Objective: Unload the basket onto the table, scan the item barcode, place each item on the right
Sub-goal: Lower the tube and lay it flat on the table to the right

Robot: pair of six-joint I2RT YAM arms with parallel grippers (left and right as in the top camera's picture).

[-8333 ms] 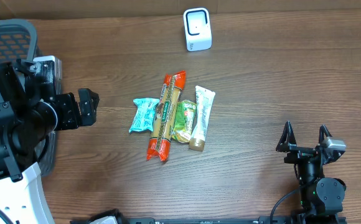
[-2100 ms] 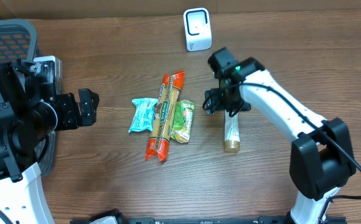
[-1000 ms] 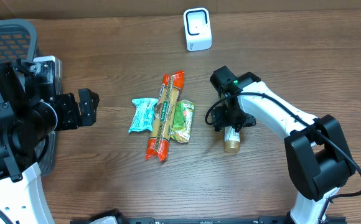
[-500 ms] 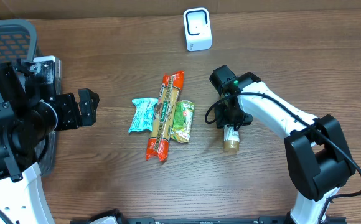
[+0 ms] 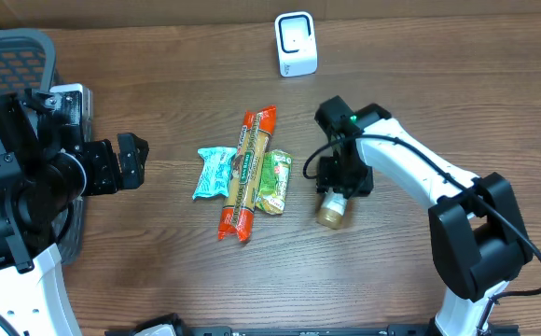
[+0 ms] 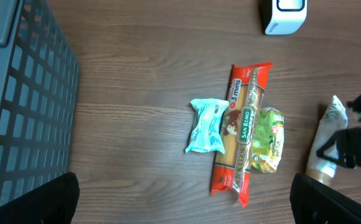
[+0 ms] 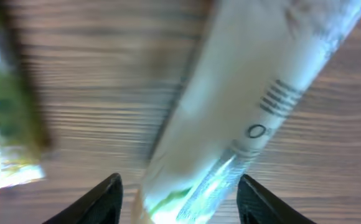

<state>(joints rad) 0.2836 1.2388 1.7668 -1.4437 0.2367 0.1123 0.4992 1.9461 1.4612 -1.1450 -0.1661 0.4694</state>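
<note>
Tube (image 7: pixel 230 112) lies between my right jaws, though blur hides whether they grip; I'd squeeze mid-body before lifting toward the scanner (image 5: pixel 296 44), upper centre. Left jaws wide.

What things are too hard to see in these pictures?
- Tube label: overhead, right gripper covers it; right wrist view, blurred.
- Whether the right gripper pinches the tube: blur and the arm hide it.
- Basket: left wrist view, cut off by the left edge.
</note>
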